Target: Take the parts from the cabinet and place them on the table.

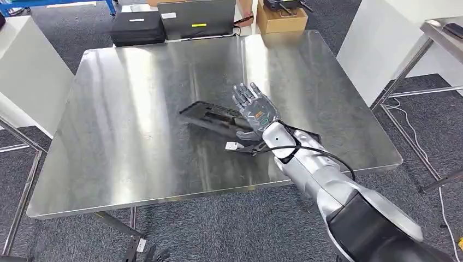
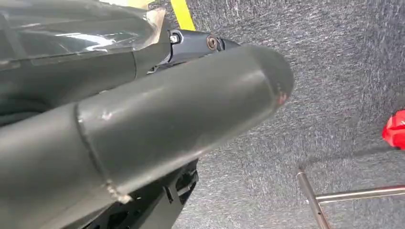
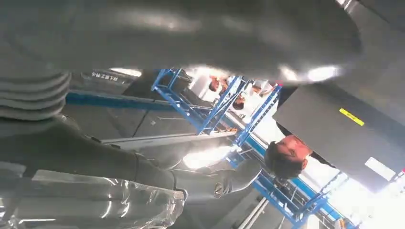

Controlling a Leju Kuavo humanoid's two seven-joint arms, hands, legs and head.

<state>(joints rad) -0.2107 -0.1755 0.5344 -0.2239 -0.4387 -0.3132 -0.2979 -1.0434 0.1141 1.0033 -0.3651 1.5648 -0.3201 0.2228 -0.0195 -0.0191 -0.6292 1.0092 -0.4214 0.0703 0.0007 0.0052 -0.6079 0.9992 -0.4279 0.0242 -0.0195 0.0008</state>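
Head view: one square steel worktop (image 1: 136, 136) on a grey carpeted floor (image 1: 235, 229), bearing one black part (image 1: 210, 115). The part is a flat, elongated, dark plastic panel with a recessed middle, lying near the worktop's centre, its long axis running from about 10 o'clock to 4 o'clock. One small white label (image 1: 233, 146) sits on the black bracket at the right hand's wrist; the print is too small to read.

One right robot hand (image 1: 255, 106), on a silver arm, is above the part's 4 o'clock end, fingers extended and spread toward 12 o'clock, nothing gripped; whether the palm touches the part cannot be told. A black cable (image 1: 322, 153) loops along the wrist.

Beyond the worktop at 12 o'clock stand two black cases (image 1: 139, 27), the right-hand one carrying a yellow strip label, and one cardboard box (image 1: 281, 21). A second metal table (image 1: 445, 35) stands at 2 o'clock.

Left wrist view: the left robot hand (image 2: 143, 124), a grey thumb close to the lens; how its fingers lie cannot be told. One red object (image 2: 395, 130) lies on the carpet.

Right wrist view: blue racking (image 3: 215, 102) and a person (image 3: 286, 155).
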